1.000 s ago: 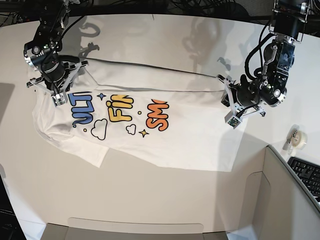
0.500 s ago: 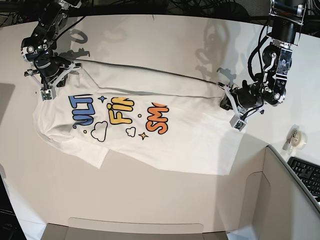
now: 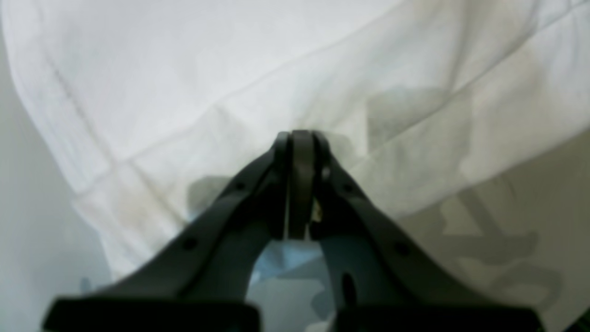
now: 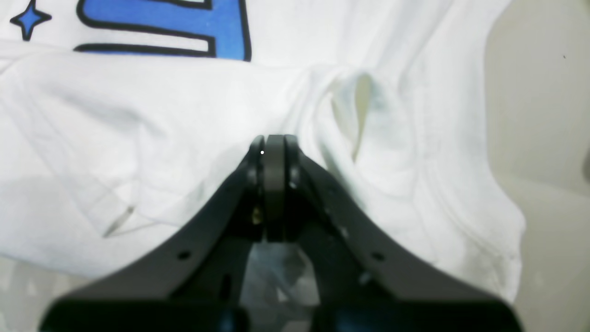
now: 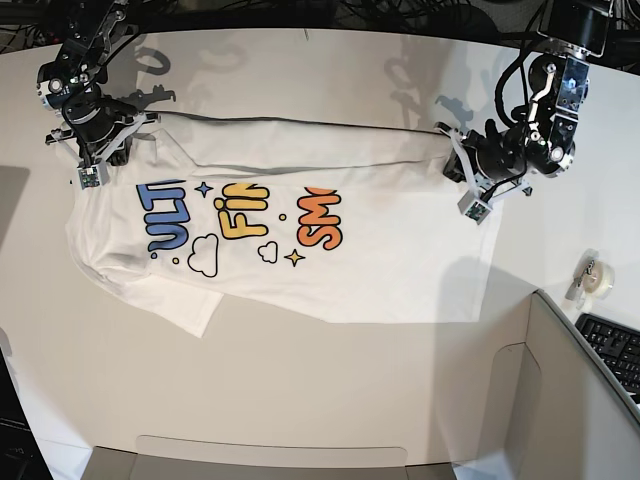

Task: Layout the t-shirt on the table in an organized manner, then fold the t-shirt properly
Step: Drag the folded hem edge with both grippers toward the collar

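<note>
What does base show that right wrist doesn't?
Only base: the whole t-shirt spread on the table, the yellow and orange letters, the left claw on the shirt's other end, a tape roll and keyboard. Only right wrist: the right claw pressed shut on a bunched fold, and fine wrinkles. Both: white fabric, blue letters, blue star.

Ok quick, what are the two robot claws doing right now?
Left gripper: shut, pinching the t-shirt.
Right gripper: shut, pinching the t-shirt too.
</note>
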Action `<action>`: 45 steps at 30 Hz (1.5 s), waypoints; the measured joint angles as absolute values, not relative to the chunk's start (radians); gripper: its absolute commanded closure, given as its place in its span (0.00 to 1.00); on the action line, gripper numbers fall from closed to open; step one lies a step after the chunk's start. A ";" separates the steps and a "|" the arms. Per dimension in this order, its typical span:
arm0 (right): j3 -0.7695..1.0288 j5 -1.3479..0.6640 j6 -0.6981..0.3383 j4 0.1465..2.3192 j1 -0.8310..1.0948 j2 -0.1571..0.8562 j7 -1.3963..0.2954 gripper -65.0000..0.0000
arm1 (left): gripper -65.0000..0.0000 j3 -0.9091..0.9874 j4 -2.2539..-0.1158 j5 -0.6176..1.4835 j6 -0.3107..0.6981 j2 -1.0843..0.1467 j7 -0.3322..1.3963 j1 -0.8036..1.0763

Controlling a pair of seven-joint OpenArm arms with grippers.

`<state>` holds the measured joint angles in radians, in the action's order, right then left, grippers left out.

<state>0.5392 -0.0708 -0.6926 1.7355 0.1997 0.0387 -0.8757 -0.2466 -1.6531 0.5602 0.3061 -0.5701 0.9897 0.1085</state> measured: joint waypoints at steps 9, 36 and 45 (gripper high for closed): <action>0.439 -0.038 -0.678 1.812 0.287 0.049 -0.873 1.00 | 0.98 -0.091 -1.776 0.561 0.311 -0.567 1.027 0.292; 0.427 -0.050 -0.683 1.980 0.452 0.057 -1.011 1.00 | 0.98 0.022 -1.940 0.537 0.307 -0.565 1.077 0.490; 0.429 -0.016 -0.688 2.028 0.418 0.057 -1.061 1.00 | 0.98 0.023 -2.051 0.535 0.307 -0.566 1.140 0.427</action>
